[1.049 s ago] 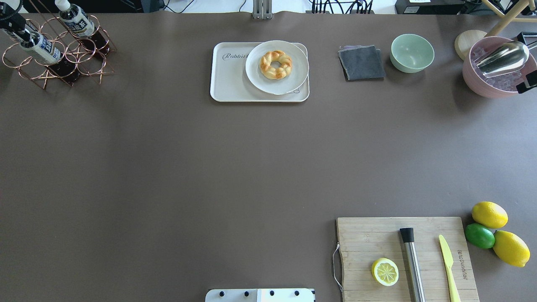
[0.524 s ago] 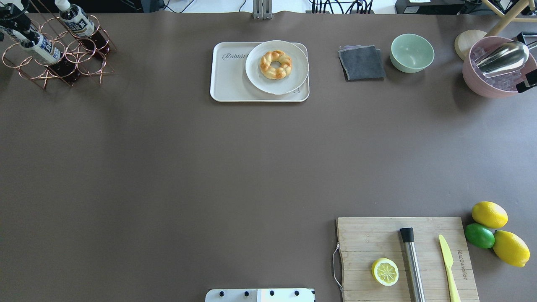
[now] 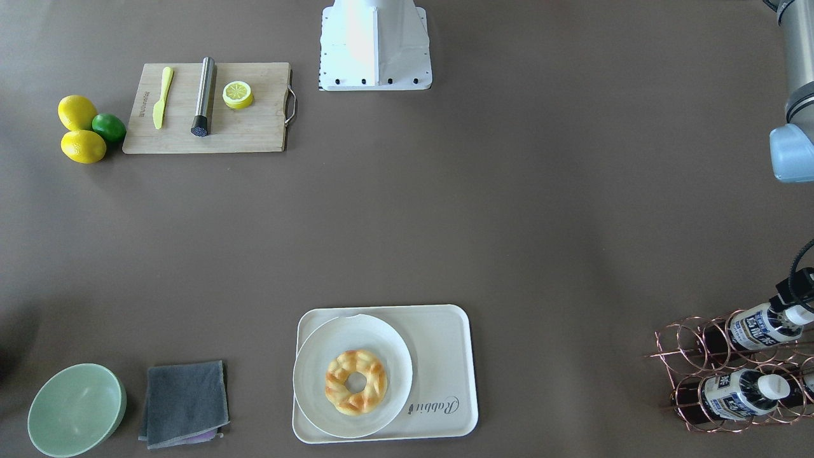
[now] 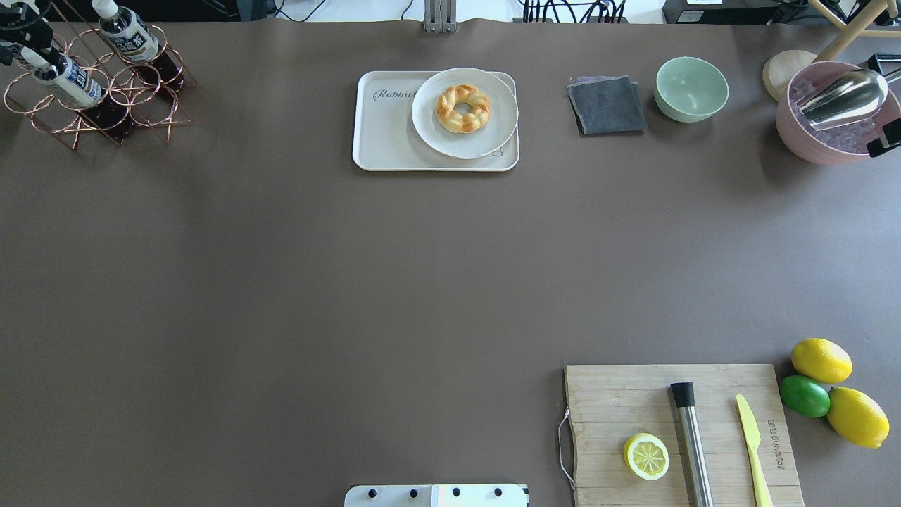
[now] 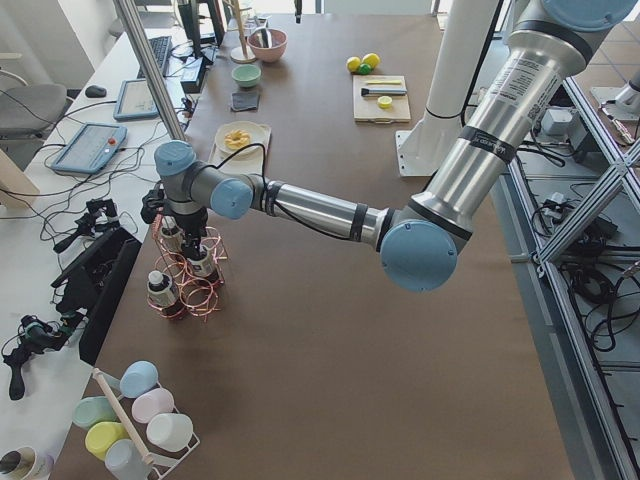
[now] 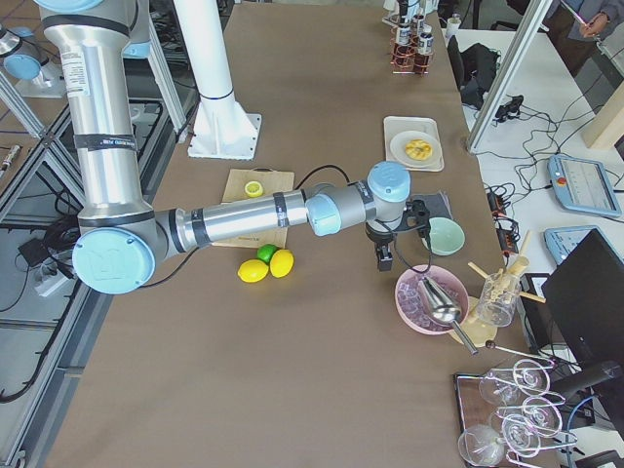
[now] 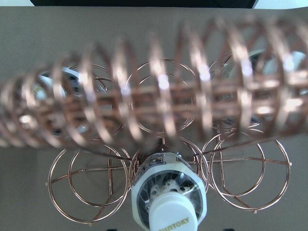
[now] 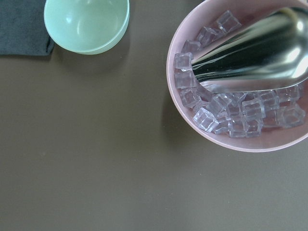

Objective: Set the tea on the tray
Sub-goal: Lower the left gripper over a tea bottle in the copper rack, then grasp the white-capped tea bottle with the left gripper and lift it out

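The tea point(image 4: 70, 81) lies tilted in a copper wire rack point(image 4: 144, 105) at the table's far left corner. It is a small bottle of dark liquid with a white cap and a blue-and-white label. My left gripper point(image 4: 15, 39) is at its cap, and the bottle still sits in the rack. In the left wrist view the cap point(image 7: 173, 216) sits close at the bottom centre, with no fingers showing. The cream tray point(image 4: 383, 137) marked "Rabbit" lies at the far middle. My right gripper point(image 6: 383, 259) hangs beside a pink bowl; it is open.
A second bottle point(image 4: 127, 35) rests in the rack. A white plate point(image 4: 493, 134) with a ring-shaped bread covers the tray's right part. Grey cloth point(image 4: 607, 105), green bowl point(image 4: 692, 88), pink ice bowl point(image 4: 809, 141) with scoop stand far right. Cutting board point(image 4: 612, 408), lemons, lime lie near right.
My left gripper has closed a little at the tea's cap, and the tea has stayed in the rack. The right arm has stayed still.
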### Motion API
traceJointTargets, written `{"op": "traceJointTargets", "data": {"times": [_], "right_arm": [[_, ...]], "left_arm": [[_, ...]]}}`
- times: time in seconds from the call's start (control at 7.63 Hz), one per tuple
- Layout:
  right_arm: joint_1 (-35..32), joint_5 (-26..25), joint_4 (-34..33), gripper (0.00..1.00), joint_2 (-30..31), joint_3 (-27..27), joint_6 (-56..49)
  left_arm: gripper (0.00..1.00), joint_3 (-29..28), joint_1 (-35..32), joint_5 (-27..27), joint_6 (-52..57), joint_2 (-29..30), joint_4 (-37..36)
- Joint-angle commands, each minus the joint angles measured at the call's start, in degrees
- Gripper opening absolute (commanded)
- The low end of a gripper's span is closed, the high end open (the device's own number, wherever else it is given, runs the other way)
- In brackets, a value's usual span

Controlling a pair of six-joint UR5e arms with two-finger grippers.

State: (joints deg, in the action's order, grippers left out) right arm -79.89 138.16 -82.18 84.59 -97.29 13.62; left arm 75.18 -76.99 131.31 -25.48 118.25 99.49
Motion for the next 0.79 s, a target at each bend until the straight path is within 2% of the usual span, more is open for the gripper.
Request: {"op": "traceJointTargets", "data": {"times": [0.0,0.39,0.52,0.66], "right_arm": [[0.0,0.0,0.0,1.0,0.4,0.0,0.0],[0.0,0.0,0.0,1.0,0.7,0.0,0.1],[0.0,0.0,0.0,1.0,0.8,0.0,0.1],[0.0,0.0,0.0,1.0,0.8,0.1,0.1]], "left_arm": [[0.66,-0.2,0.0,0.0,0.1,0.4,0.0],[0.65,-1.3,0.0,-0.2,1.2,0.6,0.4],[0.54,-1.3,-0.2,-0.1,1.1,0.8,0.3],[0.37,-1.3,-0.2,-0.2,1.1,0.8,0.3]]}}
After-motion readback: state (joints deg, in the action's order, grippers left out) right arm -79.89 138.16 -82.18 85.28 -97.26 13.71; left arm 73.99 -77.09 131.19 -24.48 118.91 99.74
